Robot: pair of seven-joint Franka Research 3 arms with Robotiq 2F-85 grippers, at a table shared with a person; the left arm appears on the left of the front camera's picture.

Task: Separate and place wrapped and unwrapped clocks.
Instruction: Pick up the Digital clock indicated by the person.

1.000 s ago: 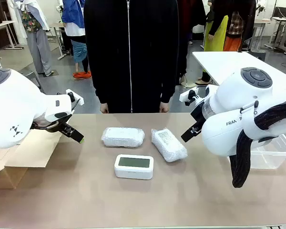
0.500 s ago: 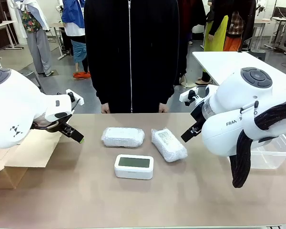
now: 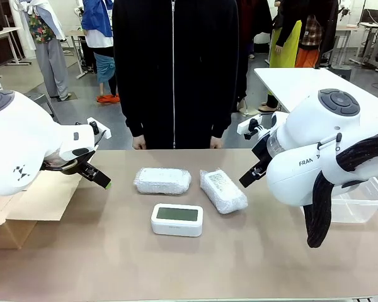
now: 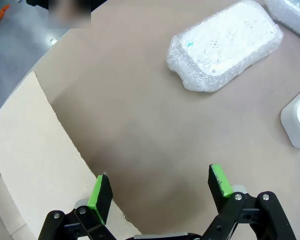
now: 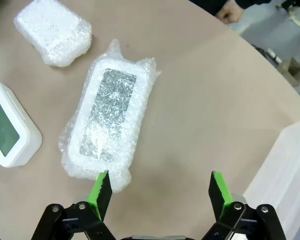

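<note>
Tabletop (image 3: 113, 264): plain brown surface; three clocks grouped near its middle
Person (image 3: 173, 69): stands at the far edge in a black zipped jacket; hands (image 3: 137, 143) hang low at the rim, well apart from the clocks
Cardboard box (image 3: 31, 201): at the robot's left end; a pale flap lies out over the tabletop
Plastic bin (image 3: 359, 201): clear, at the robot's right end
Left wrapped clock (image 3: 162, 180): whitish block in bubble wrap, lying flat and crosswise on the tabletop, on the person's side of the group
Right wrapped clock (image 5: 107, 117): also in bubble wrap, lying at a slant near the first one's right end but apart from it; a grey panel shows through the wrap
Bare clock (image 3: 177, 219): white with rounded corners, grey-green screen facing up; it sits on the robot's side of the wrapped pair and touches neither
Left gripper (image 4: 160, 185): spread wide with nothing between the green pads; it hovers over bare tabletop at the flap's edge, apart from the left wrapped clock
Right gripper (image 5: 160, 187): likewise spread and empty; it hangs over the near end of the right wrapped clock, one pad above the loose fringe of wrap; I cannot tell whether it touches
</note>
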